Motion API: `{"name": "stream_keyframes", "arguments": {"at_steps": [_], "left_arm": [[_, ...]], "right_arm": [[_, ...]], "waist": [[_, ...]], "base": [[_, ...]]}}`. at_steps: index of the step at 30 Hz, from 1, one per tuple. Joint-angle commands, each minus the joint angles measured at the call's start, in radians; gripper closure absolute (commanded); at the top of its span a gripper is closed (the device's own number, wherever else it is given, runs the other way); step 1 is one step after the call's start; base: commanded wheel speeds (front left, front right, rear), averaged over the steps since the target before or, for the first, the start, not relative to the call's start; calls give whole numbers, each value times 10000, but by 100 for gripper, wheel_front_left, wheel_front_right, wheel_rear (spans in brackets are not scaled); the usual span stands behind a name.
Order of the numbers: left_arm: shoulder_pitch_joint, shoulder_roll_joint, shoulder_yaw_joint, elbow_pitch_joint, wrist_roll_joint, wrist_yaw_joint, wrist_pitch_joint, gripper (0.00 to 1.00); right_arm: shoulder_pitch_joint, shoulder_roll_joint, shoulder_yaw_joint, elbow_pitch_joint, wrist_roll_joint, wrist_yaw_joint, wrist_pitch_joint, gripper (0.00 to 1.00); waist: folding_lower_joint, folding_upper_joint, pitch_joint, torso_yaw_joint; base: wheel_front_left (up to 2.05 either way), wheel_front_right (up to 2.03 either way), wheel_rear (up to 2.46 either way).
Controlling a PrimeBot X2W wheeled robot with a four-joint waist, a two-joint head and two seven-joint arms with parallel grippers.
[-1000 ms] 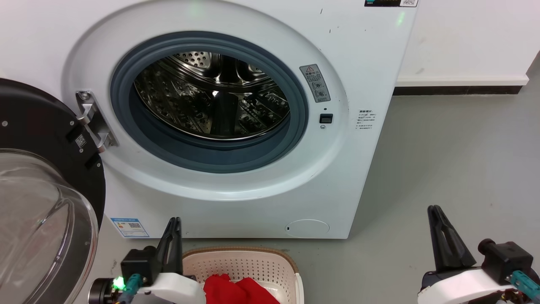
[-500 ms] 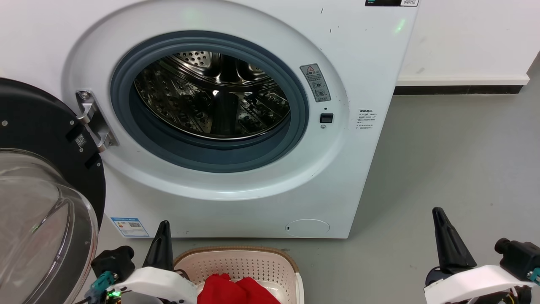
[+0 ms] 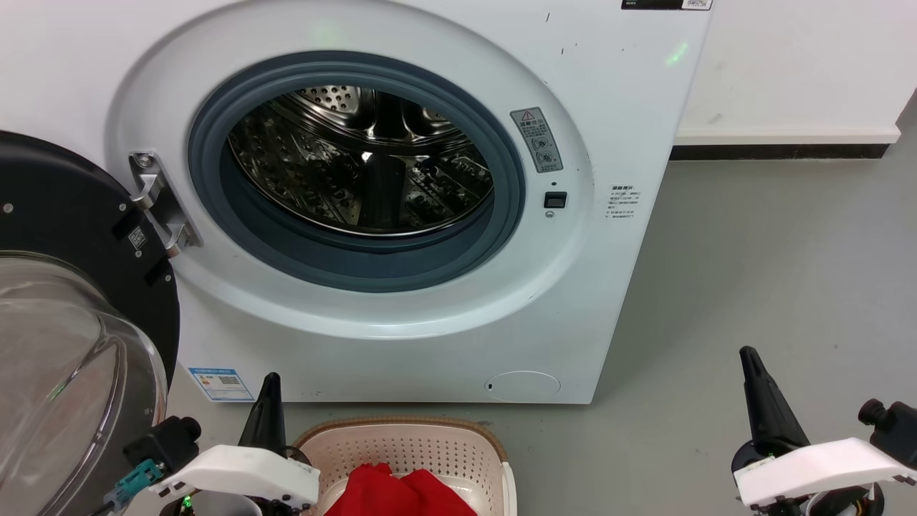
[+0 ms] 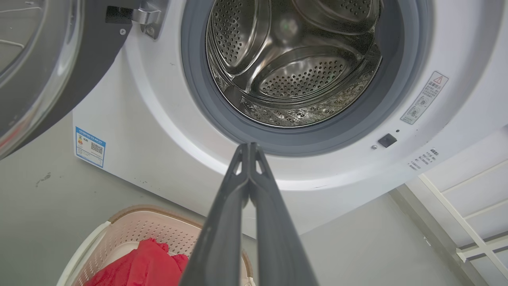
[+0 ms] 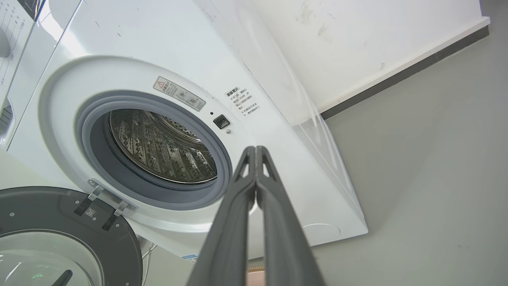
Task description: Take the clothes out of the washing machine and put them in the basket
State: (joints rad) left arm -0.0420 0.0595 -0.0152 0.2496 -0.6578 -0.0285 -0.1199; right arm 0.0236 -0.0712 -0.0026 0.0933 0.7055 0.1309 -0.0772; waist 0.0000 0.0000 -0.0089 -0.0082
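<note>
The white washing machine (image 3: 587,107) stands in front of me with its door swung open to the left; its steel drum (image 3: 365,165) holds only bare metal. Red clothes (image 3: 401,493) lie in the cream basket (image 3: 401,437) on the floor below the machine. In the left wrist view the same clothes (image 4: 135,266) sit in the basket (image 4: 131,226). My left gripper (image 3: 271,378) is shut and empty just left of the basket, its tips (image 4: 249,146) pressed together. My right gripper (image 3: 747,352) is shut and empty over the floor at the right, tips (image 5: 255,148) together.
The black-rimmed glass door (image 3: 64,344) hangs open at the left, close to my left arm. Grey floor (image 3: 774,287) stretches to the right of the machine. A white wall with a dark skirting strip (image 3: 781,153) runs behind it.
My left arm has drawn back and to the left, away from the basket. My right arm has slid slightly right and down. The clothes and basket have not moved.
</note>
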Motion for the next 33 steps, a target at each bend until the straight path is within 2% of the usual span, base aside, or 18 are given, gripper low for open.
{"name": "stream_keyframes", "arguments": {"at_steps": [1, 33], "left_arm": [[-285, 14, 83, -147, -284, -77, 61, 100], [-498, -33, 634, -118, -4395, -517, 1090, 100]], "right_arm": [[-301, -80, -34, -65, 297, 1, 30, 100], [-775, -143, -270, 617, 4400, 0, 672, 100]], "waist": [[0, 0, 1, 1], [0, 0, 43, 29]], "base": [[0, 0, 0], [0, 0, 0]]}}
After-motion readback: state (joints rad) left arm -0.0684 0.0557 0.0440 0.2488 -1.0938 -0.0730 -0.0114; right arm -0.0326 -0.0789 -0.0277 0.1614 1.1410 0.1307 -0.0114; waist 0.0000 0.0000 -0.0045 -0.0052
